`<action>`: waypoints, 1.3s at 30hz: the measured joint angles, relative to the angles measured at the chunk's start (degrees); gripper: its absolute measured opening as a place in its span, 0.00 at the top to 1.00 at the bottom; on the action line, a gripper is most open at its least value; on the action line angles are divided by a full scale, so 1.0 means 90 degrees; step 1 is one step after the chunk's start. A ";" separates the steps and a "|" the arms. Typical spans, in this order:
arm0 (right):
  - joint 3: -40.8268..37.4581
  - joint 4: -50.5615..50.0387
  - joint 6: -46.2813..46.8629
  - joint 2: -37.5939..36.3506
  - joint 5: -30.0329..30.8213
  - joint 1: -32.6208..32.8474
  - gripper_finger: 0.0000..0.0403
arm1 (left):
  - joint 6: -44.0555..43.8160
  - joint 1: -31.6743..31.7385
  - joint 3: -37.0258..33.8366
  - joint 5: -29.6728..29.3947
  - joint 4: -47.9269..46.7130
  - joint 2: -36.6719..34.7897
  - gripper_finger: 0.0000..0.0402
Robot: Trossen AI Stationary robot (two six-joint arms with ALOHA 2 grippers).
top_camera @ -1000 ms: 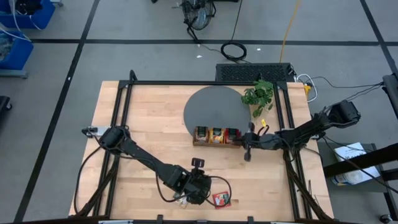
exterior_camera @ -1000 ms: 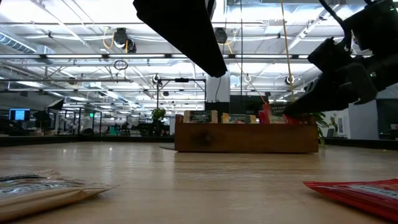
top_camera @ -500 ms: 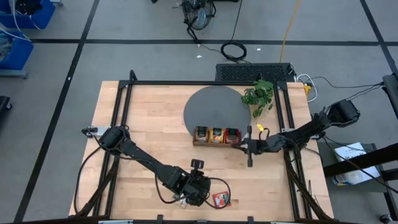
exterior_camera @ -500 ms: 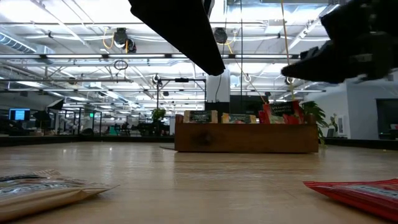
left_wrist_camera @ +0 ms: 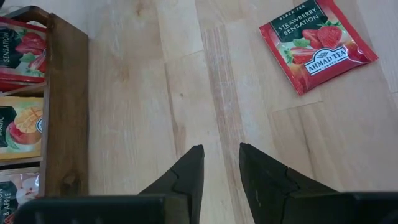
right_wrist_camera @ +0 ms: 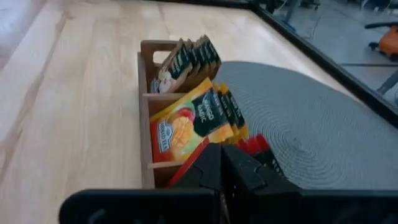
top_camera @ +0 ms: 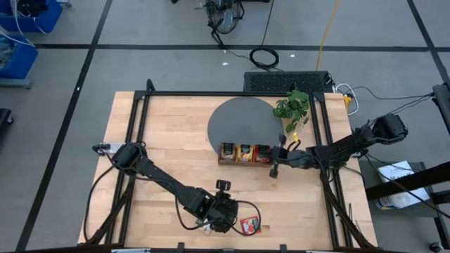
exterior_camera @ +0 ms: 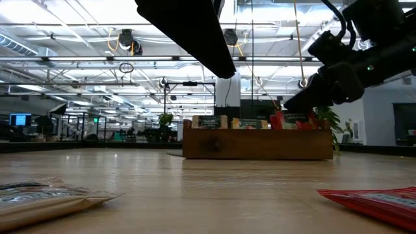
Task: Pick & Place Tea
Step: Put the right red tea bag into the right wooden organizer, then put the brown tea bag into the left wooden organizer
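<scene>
High view, L to R. My left arm runs from the surface [top_camera: 162, 133]'s left side to its near edge, where my left pincer [top_camera: 223, 211] sits. Left wrist view: that pincer [left_wrist_camera: 221, 163] is part open, fingers [left_wrist_camera: 186, 174] apart w/ bare wood between them, holding nothing.

Just right of it lies a red sachet [top_camera: 249, 225], flat on the wood, apart from the pincer; in the left wrist view the red sachet [left_wrist_camera: 316, 43] reads "Strawberry Sensation". Low view: the red sachet [exterior_camera: 374, 200] shows near right, and a beige sachet [exterior_camera: 45, 198] lies flat near left.

Centre: a round grey mat [top_camera: 242, 123] w/ the wooden tray [top_camera: 245, 161] at its near edge. The tray holds the rest of the tea in 3 slots, standing on edge: beige-green sachets [right_wrist_camera: 186, 59] in the L slot, orange-yellow sachets [right_wrist_camera: 199, 121] in the middle, red sachets [right_wrist_camera: 258, 149] in the R slot. Low view: the tray [exterior_camera: 257, 144] w/ sachet tops above its rim.

Just right of the tray: my right pincer [top_camera: 275, 160], fingers shut, beside and above the red slot; can't tell whether it touches the sachets. Nothing seen in its grip. Right wrist view: shut fingers [right_wrist_camera: 217, 168] over the tray's red end.

Far right: a small green plant [top_camera: 293, 109] at the mat's edge; my right arm reaches in from beyond the surface's right side.
</scene>
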 joint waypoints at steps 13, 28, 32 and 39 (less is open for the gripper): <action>0.0001 -0.0295 0.0597 -0.0012 0.0137 0.0067 1.00 | -0.0115 -0.0017 0.0000 0.0000 -0.0007 0.0000 0.74; 0.0004 0.1972 -0.0757 -0.0448 -0.0518 0.1945 1.00 | -0.1870 -0.0522 -0.0007 0.0643 -0.0720 -0.0002 0.74; 0.0004 0.1915 -0.0038 -0.0135 -0.0544 0.2630 1.00 | -0.1756 -0.0955 -0.0058 0.0510 -0.0525 -0.0005 0.74; 0.0785 0.1932 0.0361 0.1405 -0.0207 0.3186 1.00 | -0.2317 -0.1409 -0.0058 0.0470 -0.1200 -0.0005 0.74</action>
